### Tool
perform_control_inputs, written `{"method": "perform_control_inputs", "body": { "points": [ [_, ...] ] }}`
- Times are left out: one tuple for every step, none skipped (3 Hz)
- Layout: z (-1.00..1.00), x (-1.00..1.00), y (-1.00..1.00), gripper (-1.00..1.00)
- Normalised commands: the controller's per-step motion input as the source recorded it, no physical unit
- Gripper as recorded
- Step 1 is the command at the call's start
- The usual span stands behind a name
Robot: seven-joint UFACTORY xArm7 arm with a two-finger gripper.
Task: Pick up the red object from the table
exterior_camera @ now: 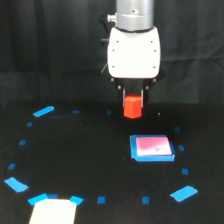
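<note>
Black curtain (50, 40) behind, black table (90, 150) in front, so you get little contrast except on the colored bits. Your gripper (133, 94) hangs from the white body at top center, pointing straight down. Its 2 dark fingers (120, 92) sit on either side of the red object (132, 106) and look clamped on its upper part; contact itself is hard to confirm at this resolution. The red object stands upright, long axis vertical, flat faces toward the camera, lower end below the fingertips. You can't tell whether its base touches the table or is just off it.

Nearest obstacle: the pink square pad with blue border (152, 148), lying flat, near and toward the exterior view's right, closer to the camera. Blue tape marks (43, 111) ring the surface, well apart from the block. A pale patch (52, 211) sits at the bottom edge. Open surface on the exterior view's left of the block.
</note>
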Motion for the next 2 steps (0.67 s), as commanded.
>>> {"method": "perform_control_inputs", "body": {
  "points": [
    [-0.21, 0.24, -0.17, -1.00],
    [-0.03, 0.02, 0.13, -1.00]
  ]
}}
